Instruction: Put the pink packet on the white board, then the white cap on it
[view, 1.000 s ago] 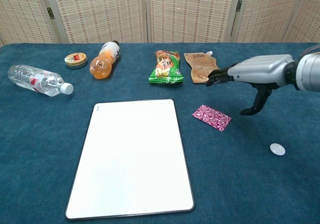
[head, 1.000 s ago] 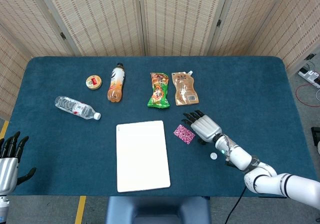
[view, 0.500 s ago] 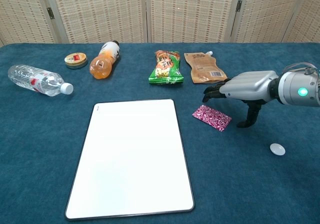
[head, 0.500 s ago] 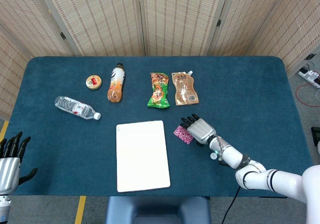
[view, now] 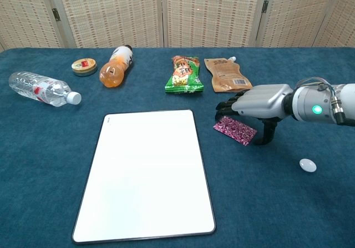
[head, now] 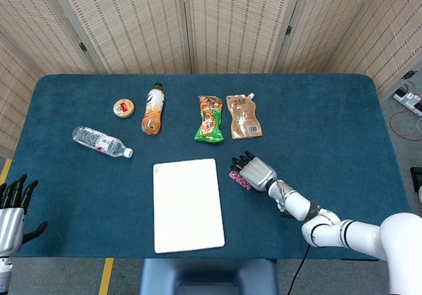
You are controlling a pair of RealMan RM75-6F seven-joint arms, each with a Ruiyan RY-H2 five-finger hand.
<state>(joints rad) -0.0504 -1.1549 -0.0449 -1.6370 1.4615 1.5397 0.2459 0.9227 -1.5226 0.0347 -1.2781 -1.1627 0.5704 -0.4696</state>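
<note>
The pink packet (view: 236,130) lies flat on the blue cloth just right of the white board (view: 147,173). My right hand (view: 252,101) hovers over the packet with fingers apart and its thumb reaching down at the packet's right end; I cannot tell whether it touches. In the head view the right hand (head: 254,171) covers most of the pink packet (head: 235,178) beside the white board (head: 187,204). The white cap (view: 307,165) sits on the cloth to the right of that hand. My left hand (head: 12,209) stays at the lower left table edge, holding nothing, fingers spread.
Along the far side lie a water bottle (view: 41,88), a round tin (view: 84,67), an orange drink bottle (view: 115,65), a green snack bag (view: 184,74) and a brown spouted pouch (view: 224,75). A folding screen stands behind the table.
My right hand has moved left and down, from beside the pink packet to directly over it. The packet, cap and board have not moved. The left hand stays put.
</note>
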